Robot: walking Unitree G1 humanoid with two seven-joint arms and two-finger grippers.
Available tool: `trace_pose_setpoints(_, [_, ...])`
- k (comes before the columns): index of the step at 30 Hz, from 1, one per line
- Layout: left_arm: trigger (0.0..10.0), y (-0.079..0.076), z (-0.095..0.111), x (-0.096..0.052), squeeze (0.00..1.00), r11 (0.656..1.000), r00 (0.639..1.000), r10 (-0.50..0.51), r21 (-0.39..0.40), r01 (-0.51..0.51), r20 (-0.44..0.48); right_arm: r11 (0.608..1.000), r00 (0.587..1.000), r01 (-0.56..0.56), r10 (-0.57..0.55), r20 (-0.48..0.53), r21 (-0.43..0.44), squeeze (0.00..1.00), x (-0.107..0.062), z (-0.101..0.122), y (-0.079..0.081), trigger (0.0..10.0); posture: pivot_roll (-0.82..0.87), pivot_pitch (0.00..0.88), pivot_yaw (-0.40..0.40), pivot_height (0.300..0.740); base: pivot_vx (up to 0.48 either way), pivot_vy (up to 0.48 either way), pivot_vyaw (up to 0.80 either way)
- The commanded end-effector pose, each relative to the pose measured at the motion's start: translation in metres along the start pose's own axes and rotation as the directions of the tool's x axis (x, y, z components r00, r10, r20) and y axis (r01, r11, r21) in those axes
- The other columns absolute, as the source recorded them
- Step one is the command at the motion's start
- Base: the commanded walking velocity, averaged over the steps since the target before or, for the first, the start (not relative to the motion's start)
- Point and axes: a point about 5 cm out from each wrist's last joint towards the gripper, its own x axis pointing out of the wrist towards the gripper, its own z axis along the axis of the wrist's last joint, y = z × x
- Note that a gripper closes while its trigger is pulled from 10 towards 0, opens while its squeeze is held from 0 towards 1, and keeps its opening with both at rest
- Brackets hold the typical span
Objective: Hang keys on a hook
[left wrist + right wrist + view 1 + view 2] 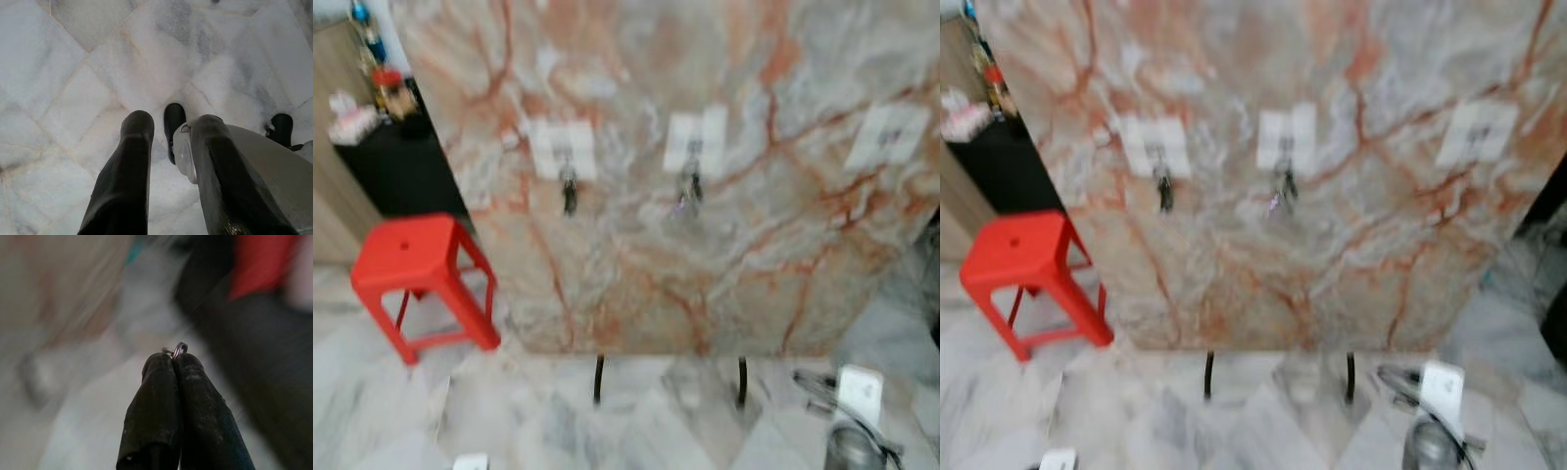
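Marble with orange veins makes up the big panel (705, 196) that stands on two thin black legs on the pale marble floor (636, 421). Three white plates with hooks are fixed across it. A dark bunch of keys hangs from the left hook (566, 157), and another bunch hangs from the middle hook (693, 152). The right hook (889, 137) looks free, but the head views are blurred, so I cannot be sure.

In the right wrist view, the right gripper (175, 363) has its jaws pressed together, and a small metal key ring (179, 350) sticks out between the tips. What hangs from the ring is hidden behind the fingers. The background there is out of focus.

The left gripper (171, 125) points down at the floor tiles. Its jaws stand apart with nothing between them. Behind them are two black feet of the robot and part of its light grey body.

A red plastic stool (416, 269) stands to the left of the panel, just beside its lower corner. Behind the stool is a black cabinet (396, 162) with some small things on top, too blurred to name.
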Motion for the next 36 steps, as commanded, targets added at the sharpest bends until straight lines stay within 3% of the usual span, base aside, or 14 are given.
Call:
trace_pose_setpoints(1, [10.0,0.006,-0.003,-0.001,0.00,1.000,1.000,0.010,0.015,-0.009,-0.017,0.999,0.997,0.033,-0.033,0.075,0.002,0.00,-0.001,0.016,0.006,10.0,-0.12,0.000,-0.008,0.740,0.000,0.000,0.00])
trace_pose_setpoints(4, [10.0,0.006,-0.003,-0.001,0.00,1.000,1.000,0.010,0.015,-0.010,-0.016,0.996,0.981,0.092,-0.093,0.173,0.014,0.00,0.002,0.039,0.004,10.0,-0.12,0.000,-0.005,0.740,0.000,0.000,0.00])
trace_pose_setpoints(7, [10.0,0.007,-0.003,-0.001,0.00,1.000,1.000,0.010,0.014,-0.010,-0.015,0.994,0.947,0.105,-0.111,0.302,0.038,0.00,0.000,0.067,0.010,10.0,-0.12,0.000,-0.003,0.740,0.000,0.000,0.00])
trace_pose_setpoints(9, [10.0,0.007,-0.002,-0.001,0.00,1.000,1.000,0.010,0.014,-0.010,-0.014,0.994,0.936,0.091,-0.107,0.336,0.061,0.00,-0.002,0.076,0.014,10.0,-0.12,0.000,-0.002,0.740,0.000,0.000,0.00])
trace_pose_setpoints(11, [10.0,0.007,-0.002,-0.001,0.00,1.000,1.000,0.009,0.015,-0.009,-0.013,0.988,0.934,0.018,-0.072,0.349,0.154,0.00,-0.006,0.088,0.024,10.0,-0.11,0.000,-0.002,0.740,0.000,0.000,0.00])
trace_pose_setpoints(12, [10.0,0.007,-0.002,-0.001,0.00,1.000,1.000,0.009,0.015,-0.009,-0.013,0.988,0.934,0.018,-0.072,0.349,0.154,0.00,-0.006,0.088,0.024,10.0,-0.11,0.000,-0.002,0.740,0.000,0.000,0.00])
trace_pose_setpoints(14, [10.0,0.007,-0.002,-0.001,0.00,1.000,1.000,0.009,0.015,-0.009,-0.011,0.947,0.933,-0.109,-0.008,0.360,0.302,0.00,-0.013,0.104,0.038,10.0,-0.12,0.000,0.001,0.740,0.000,0.000,0.00])
trace_pose_setpoints(19, [10.0,0.008,-0.001,-0.002,0.00,1.000,1.000,0.009,0.017,-0.009,-0.009,0.894,0.893,-0.227,0.033,0.449,0.386,0.00,-0.026,0.131,0.051,10.0,-0.12,0.000,0.002,0.740,0.000,0.000,0.00])
trace_pose_setpoints(23, [10.0,0.008,-0.001,-0.001,0.00,1.000,1.000,0.008,0.018,-0.008,-0.008,0.902,0.880,-0.200,-0.006,0.475,0.382,0.00,-0.028,0.139,0.049,10.0,-0.12,0.000,0.004,0.740,0.000,0.000,0.00])
trace_pose_setpoints(25, [10.0,0.008,-0.001,-0.001,0.00,1.000,1.000,0.005,0.018,-0.005,-0.007,0.946,0.842,-0.138,-0.044,0.538,0.292,0.00,-0.028,0.147,0.044,10.0,-0.12,0.000,0.006,0.740,0.000,0.000,0.00])
trace_pose_setpoints(32, [10.0,0.008,-0.002,-0.002,0.00,1.000,1.000,0.002,0.011,-0.002,-0.006,0.958,0.865,-0.077,-0.073,0.497,0.275,0.00,-0.020,0.141,0.035,10.0,-0.12,0.000,0.003,0.740,0.000,0.000,0.00])
trace_pose_setpoints(36, [10.0,0.008,-0.002,-0.002,0.00,1.000,1.000,0.001,0.014,-0.001,-0.010,0.971,0.844,-0.023,-0.109,0.525,0.239,0.00,-0.019,0.143,0.028,10.0,-0.13,0.000,0.004,0.740,0.000,0.000,0.00])
